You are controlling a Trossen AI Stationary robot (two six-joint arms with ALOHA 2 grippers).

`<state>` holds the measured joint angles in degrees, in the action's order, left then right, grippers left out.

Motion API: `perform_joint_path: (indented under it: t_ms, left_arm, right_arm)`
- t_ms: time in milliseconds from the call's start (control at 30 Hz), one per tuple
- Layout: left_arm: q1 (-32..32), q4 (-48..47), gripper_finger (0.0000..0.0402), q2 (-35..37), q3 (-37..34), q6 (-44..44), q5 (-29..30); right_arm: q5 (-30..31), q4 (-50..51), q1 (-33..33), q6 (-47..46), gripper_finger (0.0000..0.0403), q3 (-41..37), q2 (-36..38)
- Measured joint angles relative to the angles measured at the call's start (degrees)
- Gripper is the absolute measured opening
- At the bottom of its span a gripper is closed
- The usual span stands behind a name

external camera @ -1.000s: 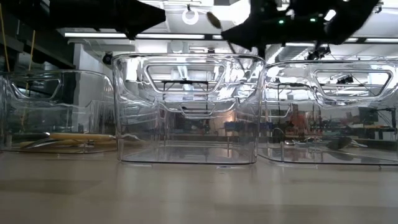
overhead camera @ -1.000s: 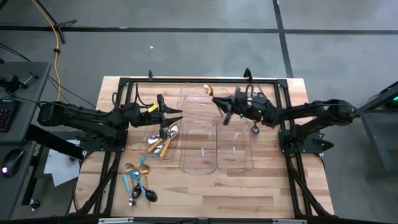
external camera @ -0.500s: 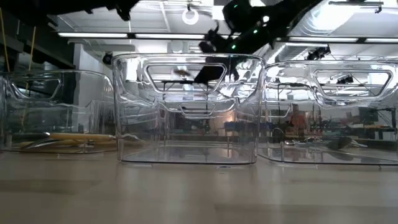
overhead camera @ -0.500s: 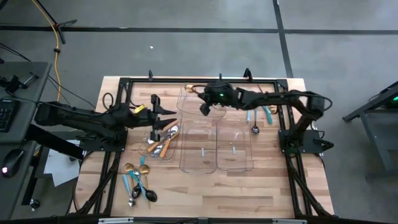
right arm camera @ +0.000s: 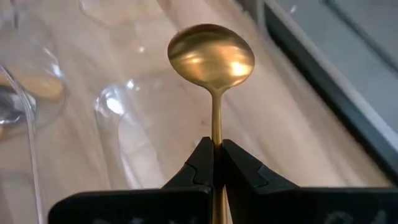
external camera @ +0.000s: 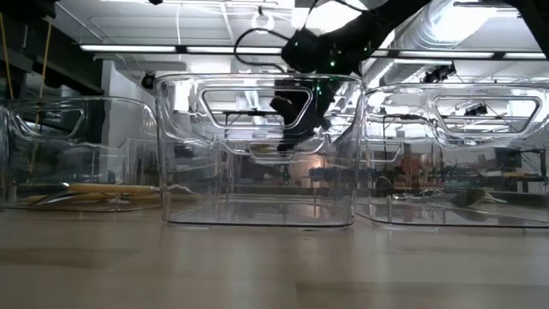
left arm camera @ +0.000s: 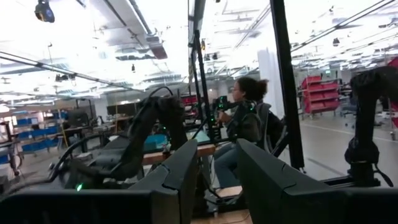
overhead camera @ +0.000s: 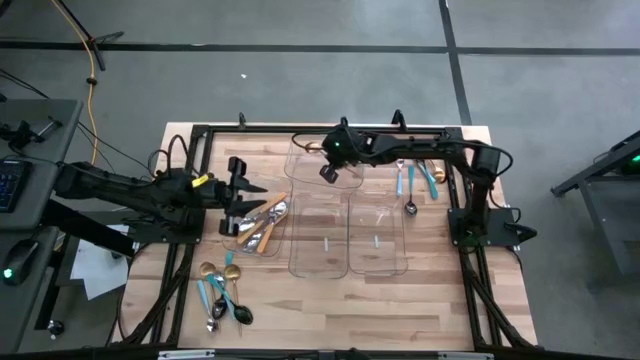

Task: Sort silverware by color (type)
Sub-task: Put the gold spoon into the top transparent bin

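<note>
Your right arm has swung left across the table; its right gripper, fingers clamped on the gold spoon, now seems poised above the far clear tray. Release looks imminent. Left gripper waits, parted, empty.

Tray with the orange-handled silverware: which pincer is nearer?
Left. The left pincer hovers at the edge of that tray. The right pincer, shut on a gold spoon, is over the far tray, farther away.
</note>
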<state>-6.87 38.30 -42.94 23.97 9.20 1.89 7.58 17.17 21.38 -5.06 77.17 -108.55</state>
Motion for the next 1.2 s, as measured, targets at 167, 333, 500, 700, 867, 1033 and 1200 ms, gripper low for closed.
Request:
perform_joint_path:
  t_ms: [167, 333, 500, 700, 867, 1033, 1200]
  left_arm:
    - [0.0, -0.6, 0.0104, 0.0, 0.0, 0.0, 0.1]
    - [0.0, -0.8, 0.0104, 0.0, 0.0, 1.1, 0.3]
    - [0.0, -1.2, 0.0104, 0.0, 0.0, 1.9, 0.3]
    - [0.0, -1.2, 0.0104, 0.0, 0.0, 1.9, 0.3]
    - [0.0, -1.2, 0.0104, 0.0, 0.0, 1.9, 0.3]
    - [0.0, -1.2, 0.0104, 0.0, 0.0, 2.0, 0.3]
    - [0.0, -1.3, 0.0104, 0.0, 0.0, 2.0, 0.3]
  right_arm:
    - [-3.1, 0.3, 0.4, -0.5, 0.0005, 0.0, -2.4]
    - [-3.1, 0.3, 0.4, -0.5, 0.0005, 0.0, -3.3]
    - [-3.1, 0.4, 0.4, -0.5, 0.0005, 0.0, -3.3]
    - [-4.1, 0.8, 0.4, -1.1, 0.0005, 0.0, -3.8]
    - [-4.6, 1.6, 0.4, -1.1, 0.0005, -0.2, -5.9]
    - [-4.6, 0.4, 0.4, -1.5, 0.0005, -0.2, -6.0]
    - [-4.4, -0.1, 0.5, -1.5, 0.0005, -0.2, -6.0]
